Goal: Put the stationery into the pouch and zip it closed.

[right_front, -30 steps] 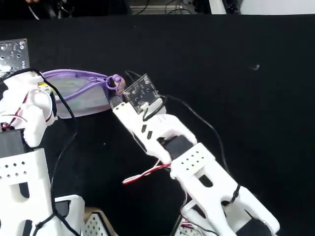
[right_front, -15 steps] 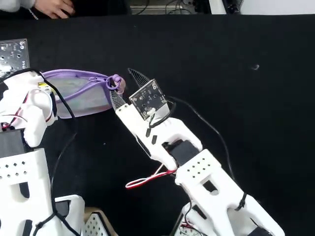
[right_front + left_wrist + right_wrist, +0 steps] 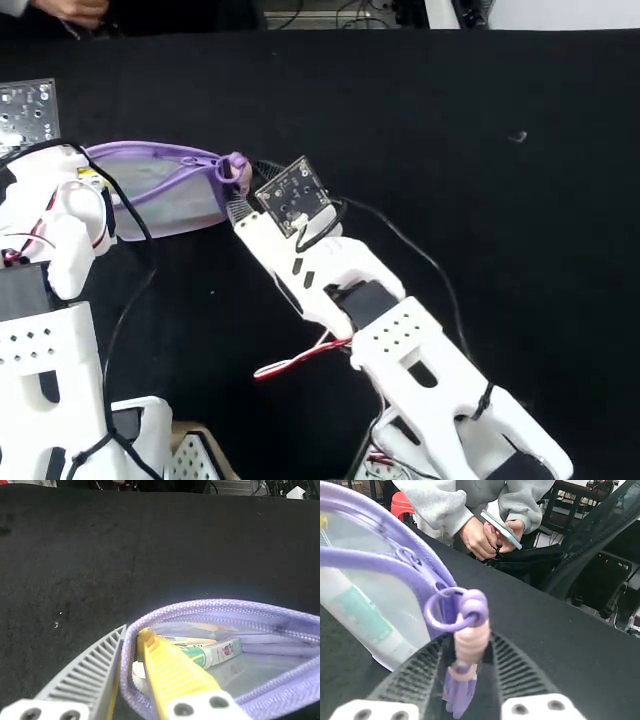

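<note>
My right gripper [image 3: 467, 647] clenches the pull [image 3: 471, 611] at the pouch's [image 3: 150, 188] right end; my left gripper [image 3: 132, 635] pinches its left rim. It lies left-right, so I'd drag the pull leftward.

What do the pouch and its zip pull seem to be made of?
The pouch looks like soft translucent plastic, as the stationery shows through its wall; its purple rim seems woven fabric. The zip pull seems matte rubbery beads on a smooth ring.
</note>
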Robot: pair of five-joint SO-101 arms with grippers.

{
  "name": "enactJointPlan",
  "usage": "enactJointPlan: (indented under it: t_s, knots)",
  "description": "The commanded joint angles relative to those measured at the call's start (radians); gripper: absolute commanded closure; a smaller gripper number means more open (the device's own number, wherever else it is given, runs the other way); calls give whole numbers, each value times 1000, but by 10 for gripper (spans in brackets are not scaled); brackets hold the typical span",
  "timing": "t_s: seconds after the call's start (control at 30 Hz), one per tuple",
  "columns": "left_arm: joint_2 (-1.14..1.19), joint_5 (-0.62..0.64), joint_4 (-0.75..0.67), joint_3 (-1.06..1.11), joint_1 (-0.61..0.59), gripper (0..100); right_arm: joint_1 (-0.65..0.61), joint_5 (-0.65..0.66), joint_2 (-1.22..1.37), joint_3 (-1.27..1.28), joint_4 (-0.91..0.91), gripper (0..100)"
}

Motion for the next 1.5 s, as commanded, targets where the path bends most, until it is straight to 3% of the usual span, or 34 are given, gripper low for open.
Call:
enactJointPlan:
  t_s: [0.0,0.33,0.53,0.63,0.8,0.93,1.23,1.47]
  knots:
    - [25,6,9,74,35,971,15,6,-25,-61,-21,988]
    - [17,6,8,70,36,970,20,8,-31,-65,-5,987]
    - [-32,60,41,8,27,970,20,29,-31,-219,224,988]
    - [-127,146,41,15,27,931,20,28,-30,-317,350,988]
    - [-370,255,75,54,27,745,18,28,-25,-441,494,988]
    - [-598,296,54,97,25,738,15,34,-24,-513,554,987]
    - [-1083,262,-133,377,10,740,15,34,-24,-673,647,988]
    - [-968,302,-146,351,-119,740,9,34,-22,-811,749,988]
